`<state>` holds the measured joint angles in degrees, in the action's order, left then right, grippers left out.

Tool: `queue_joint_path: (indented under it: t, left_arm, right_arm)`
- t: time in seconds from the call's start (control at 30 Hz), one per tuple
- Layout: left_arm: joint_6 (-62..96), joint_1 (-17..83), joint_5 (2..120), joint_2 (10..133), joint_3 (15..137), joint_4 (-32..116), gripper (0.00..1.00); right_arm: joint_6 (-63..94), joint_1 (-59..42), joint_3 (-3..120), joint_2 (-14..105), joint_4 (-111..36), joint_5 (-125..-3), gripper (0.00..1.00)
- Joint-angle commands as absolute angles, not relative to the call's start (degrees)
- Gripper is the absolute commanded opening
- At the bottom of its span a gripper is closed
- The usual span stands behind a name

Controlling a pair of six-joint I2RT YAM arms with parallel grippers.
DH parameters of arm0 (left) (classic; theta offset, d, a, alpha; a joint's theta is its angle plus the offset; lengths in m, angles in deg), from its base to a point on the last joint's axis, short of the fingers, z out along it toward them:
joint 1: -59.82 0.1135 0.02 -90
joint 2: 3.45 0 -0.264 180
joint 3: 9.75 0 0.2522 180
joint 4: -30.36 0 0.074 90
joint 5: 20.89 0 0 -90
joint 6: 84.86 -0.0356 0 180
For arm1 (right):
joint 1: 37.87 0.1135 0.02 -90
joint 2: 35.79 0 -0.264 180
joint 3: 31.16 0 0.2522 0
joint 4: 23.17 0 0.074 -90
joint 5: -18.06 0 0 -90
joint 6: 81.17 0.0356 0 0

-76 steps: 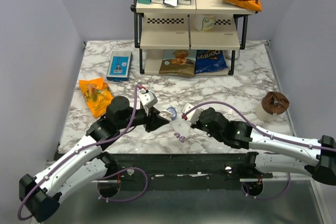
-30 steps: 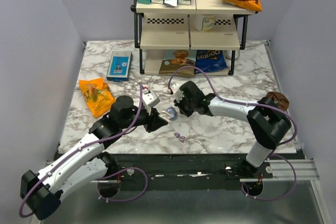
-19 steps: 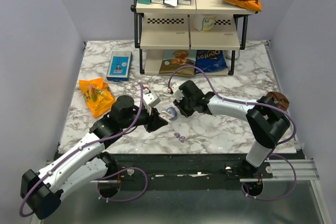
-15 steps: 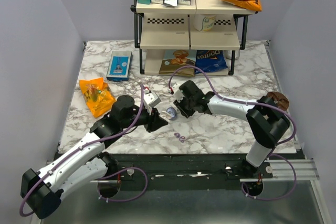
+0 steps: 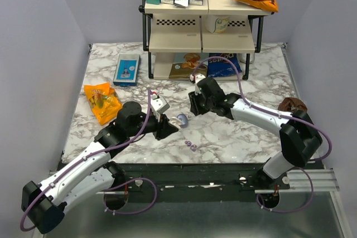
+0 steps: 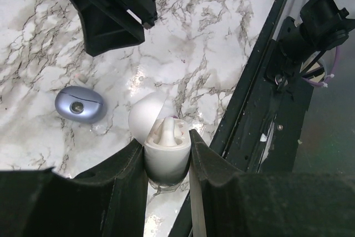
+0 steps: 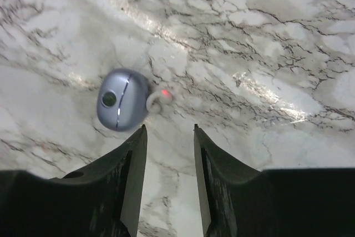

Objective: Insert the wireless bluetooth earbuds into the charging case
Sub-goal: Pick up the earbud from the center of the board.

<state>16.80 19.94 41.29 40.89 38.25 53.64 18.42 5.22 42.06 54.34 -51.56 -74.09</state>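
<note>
The lavender-blue charging case [image 5: 182, 119] [image 7: 122, 99] [image 6: 80, 105] lies shut on the marble table, with a small white bud [image 7: 158, 97] showing a red light against its side. Tiny purple rings [image 5: 191, 145] lie near the table's front edge. My left gripper [image 5: 167, 128] [image 6: 166, 148] is shut on a white oval case [image 6: 165, 159] whose lid stands open and which has a white bud upright inside. My right gripper [image 5: 192, 107] [image 7: 169, 131] hovers open just behind the lavender case, with nothing between its fingers.
A three-tier shelf rack [image 5: 201, 37] with boxes and snack bags stands at the back. A blue box [image 5: 127, 69] and an orange bag [image 5: 101, 100] lie at the left. A brown-topped roll [image 5: 291, 110] sits at the right. A black rail [image 6: 277, 81] runs along the table's front edge.
My right gripper has opened and drawn back from the lavender case towards the shelf. The left gripper has stayed put, still holding the white case.
</note>
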Motion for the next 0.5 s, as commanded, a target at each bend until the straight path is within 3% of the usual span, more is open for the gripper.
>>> queue_joint_path:
  t: [0.0, 0.2, 0.47]
  left_arm:
    - [17.4, 19.7, 43.0, 40.3, 38.5, 51.9, 0.0]
    - [17.4, 19.7, 44.3, 40.3, 38.6, 52.2, 0.0]
    - [17.4, 19.7, 45.7, 40.2, 38.6, 52.1, 0.0]
  right_arm:
    - [35.5, 4.9, 46.0, 57.1, -52.3, -70.6, 0.46]
    - [48.5, 4.9, 50.1, 60.8, -59.3, -73.2, 0.43]
    - [54.6, 4.9, 51.8, 62.5, -63.5, -78.1, 0.43]
